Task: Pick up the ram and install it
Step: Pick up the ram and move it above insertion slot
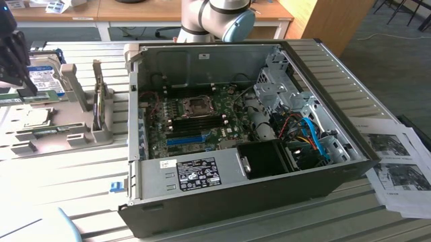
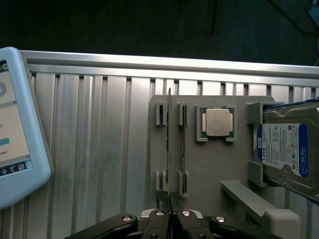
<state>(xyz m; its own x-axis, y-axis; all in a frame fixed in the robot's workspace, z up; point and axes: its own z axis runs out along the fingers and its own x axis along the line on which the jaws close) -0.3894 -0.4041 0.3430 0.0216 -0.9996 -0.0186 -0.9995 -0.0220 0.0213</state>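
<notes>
Now the gripper (image 2: 171,219), nearly closed, pinches the middle of the ram (image 2: 169,144), lifted out above the grey holder (image 2: 214,169), by its edge farthest from the hard drive (image 2: 284,149): pickup done, likely calling for a carry to the computer.

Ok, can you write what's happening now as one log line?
tool: shut on ram | place: at grey holder | install: not yet done

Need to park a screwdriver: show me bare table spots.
Bare ribbed table lies between the tablet and the gray holder. Another patch is bordered by the computer case and the papers. The holder is crowded: memory stick, chip, hard drive.
</notes>
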